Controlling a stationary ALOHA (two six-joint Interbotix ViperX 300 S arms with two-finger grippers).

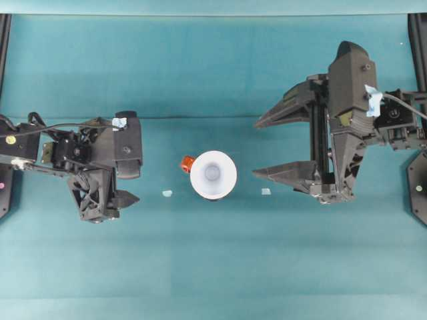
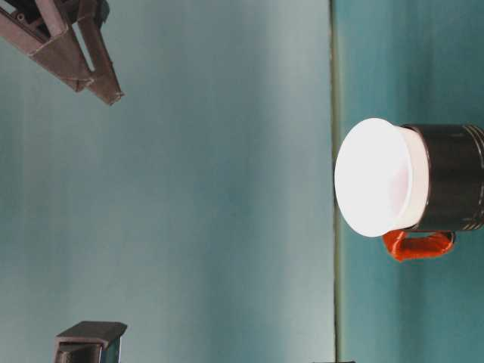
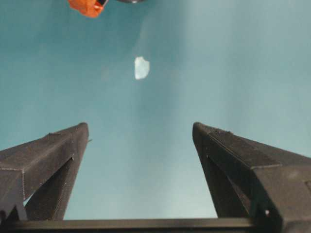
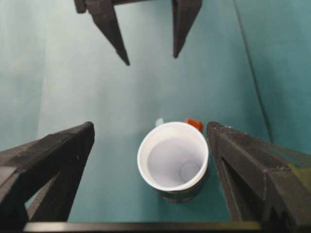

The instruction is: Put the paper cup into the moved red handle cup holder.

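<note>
Already paper cup (image 1: pixel 213 175) seated in red handle cup holder (image 2: pixel 452 178); left pincer (image 3: pixel 141 133), right pincer (image 1: pixel 254 149) spread, empty.

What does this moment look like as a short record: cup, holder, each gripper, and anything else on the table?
cup: white paper cup sits upright inside the holder, its rim flaring above it
holder: black round holder with red handle, standing on the teal table
left gripper: open, holding nothing, apart from the cup
right gripper: open wide, holding nothing, apart from the cup
other: two small pale scraps on the table, one on each side of the holder
task state: cup appears placed
</note>
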